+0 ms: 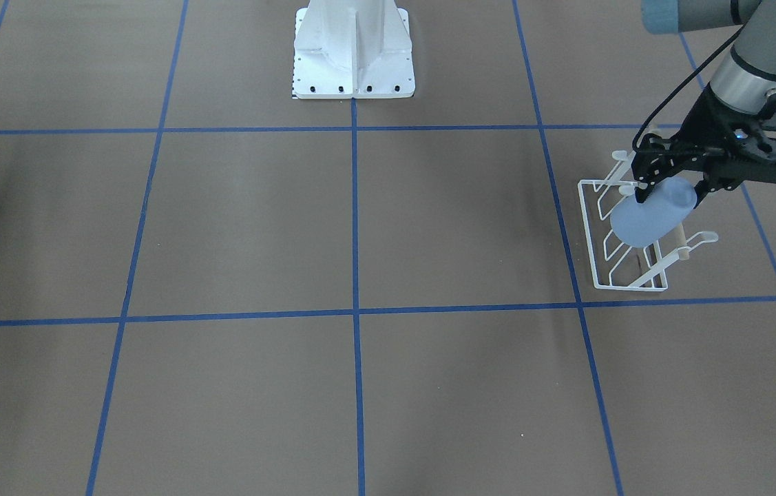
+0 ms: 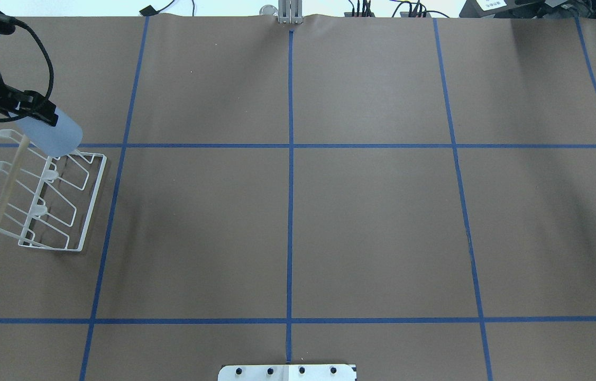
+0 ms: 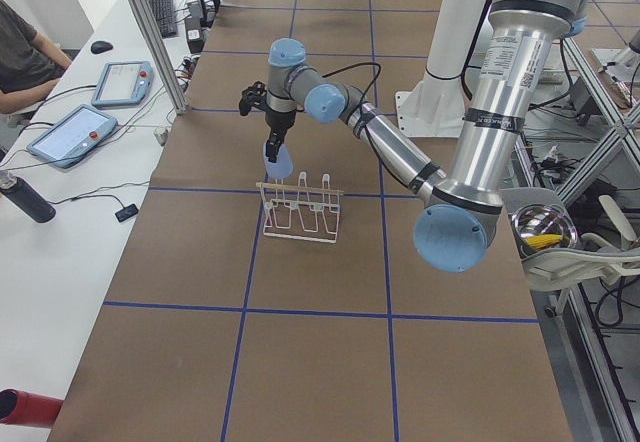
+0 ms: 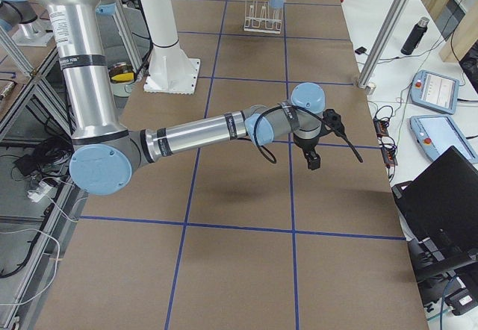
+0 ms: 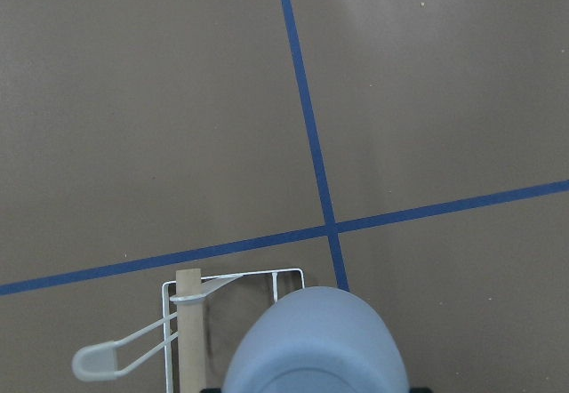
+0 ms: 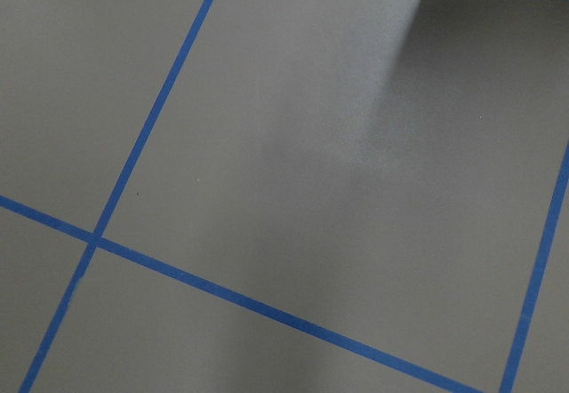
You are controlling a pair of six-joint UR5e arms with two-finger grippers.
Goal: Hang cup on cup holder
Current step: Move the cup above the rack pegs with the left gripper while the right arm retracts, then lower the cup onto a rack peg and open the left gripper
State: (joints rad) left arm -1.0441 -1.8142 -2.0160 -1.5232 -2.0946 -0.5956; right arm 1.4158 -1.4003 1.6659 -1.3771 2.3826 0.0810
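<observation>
Nearest: the white base plate (image 2: pixel 287 373) at the table (image 2: pixel 372 222) edge. The surface is brown with a blue tape grid. Further out on the robot's left side the cup holder (image 2: pixel 93 201) stands on the table, with the wooden rod (image 2: pixel 10 180) along its top. Over the holder's far end is the cup (image 2: pixel 52 135), tilted and off the table. The left gripper (image 1: pixel 673 191) has its jaws clamped on the cup's sides. Whether the cup touches the prongs cannot be told. Far right, the right gripper (image 4: pixel 311 162) hangs over the table, well apart from the holder; its jaw gap is unreadable.

Cup holder (image 2: pixel 93 201) just beneath cup (image 2: pixel 54 135)
</observation>
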